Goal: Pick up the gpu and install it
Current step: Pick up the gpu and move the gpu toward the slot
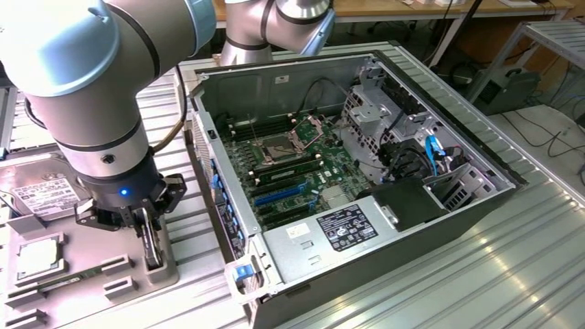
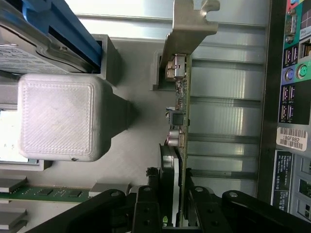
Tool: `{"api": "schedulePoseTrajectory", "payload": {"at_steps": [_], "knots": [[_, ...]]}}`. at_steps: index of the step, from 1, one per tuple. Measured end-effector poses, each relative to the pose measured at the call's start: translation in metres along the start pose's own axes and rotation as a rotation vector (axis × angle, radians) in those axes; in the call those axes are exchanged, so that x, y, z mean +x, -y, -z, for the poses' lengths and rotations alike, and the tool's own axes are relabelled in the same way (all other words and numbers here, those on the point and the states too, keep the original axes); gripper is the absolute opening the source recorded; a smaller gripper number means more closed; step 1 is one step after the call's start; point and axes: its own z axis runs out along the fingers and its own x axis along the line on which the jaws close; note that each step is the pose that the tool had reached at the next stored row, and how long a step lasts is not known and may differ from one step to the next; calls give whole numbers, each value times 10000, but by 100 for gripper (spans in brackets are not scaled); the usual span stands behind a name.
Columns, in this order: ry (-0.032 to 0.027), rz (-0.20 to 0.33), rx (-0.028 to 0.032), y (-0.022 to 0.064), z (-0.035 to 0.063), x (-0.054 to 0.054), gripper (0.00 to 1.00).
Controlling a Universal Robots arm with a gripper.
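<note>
The gpu (image 2: 181, 97) stands on edge in a slot of the grey holder (image 1: 82, 274), beside the open computer case (image 1: 475, 157). In the wrist view I see it edge-on: a thin green card with a silver bracket (image 2: 188, 29) at the far end and a dark heatsink (image 2: 167, 160) near my fingers. My gripper (image 2: 174, 201) is shut on the card, one black finger (image 2: 148, 204) on each face. In the exterior view the gripper (image 1: 142, 223) reaches straight down onto the gpu (image 1: 152, 250) at the exterior view's left of the case.
The motherboard (image 1: 292, 164) with blue slots (image 1: 279, 195) lies inside the case. The holder also carries a hard drive (image 1: 41, 192), a processor (image 1: 37, 257) and a memory stick (image 1: 68, 279). A grey block (image 2: 58, 116) rises close beside the gpu. The case's rear ports (image 2: 291, 73) are close by.
</note>
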Motion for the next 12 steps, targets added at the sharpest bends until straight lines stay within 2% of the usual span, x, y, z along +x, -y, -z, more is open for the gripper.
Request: {"api": "schedulePoseTrajectory", "payload": {"at_steps": [12], "knots": [[-1, 1, 1, 0, 11, 2, 29]]}}
